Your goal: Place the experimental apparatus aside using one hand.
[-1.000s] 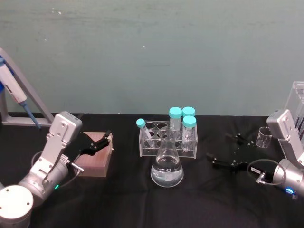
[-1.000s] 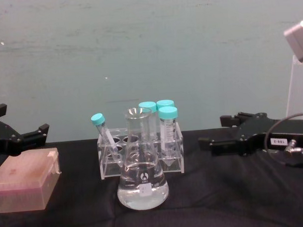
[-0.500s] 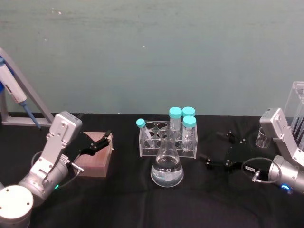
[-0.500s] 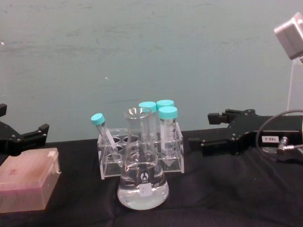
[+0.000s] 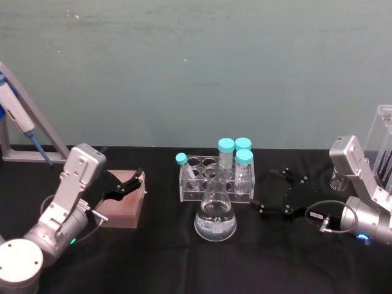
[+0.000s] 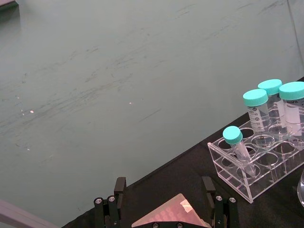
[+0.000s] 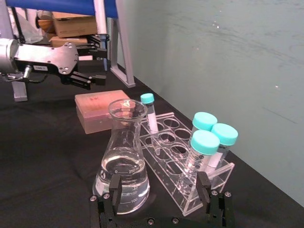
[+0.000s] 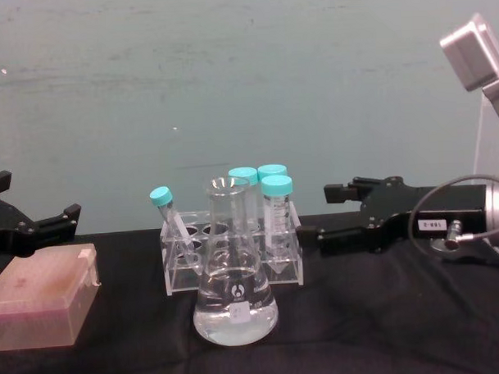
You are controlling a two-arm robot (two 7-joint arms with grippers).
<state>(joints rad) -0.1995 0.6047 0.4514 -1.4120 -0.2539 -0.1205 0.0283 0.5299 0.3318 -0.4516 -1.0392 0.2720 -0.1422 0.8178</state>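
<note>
Right of the flask [image 5: 215, 214], right claw [image 5: 264, 193] spread; left claw [image 5: 124, 195] parked.

The worktop [image 5: 165, 263] is lying bare in front of the flask [image 5: 215, 215] and on both its sides, so a gripper is getting wide room there. The tube rack [image 5: 215, 181] is standing right behind the flask and is blocking the back. The right gripper [image 5: 266, 191] is hanging with jaws spread just beside the rack's right end, and a bare gap is lying between it and the flask. The pink box [image 5: 122, 202] is sitting well off to the left, under the left gripper [image 5: 119, 191] and its spread jaws. The little beaker [image 5: 338, 179] and the tall clear stand [image 5: 384, 138] are crowding the far right.
</note>
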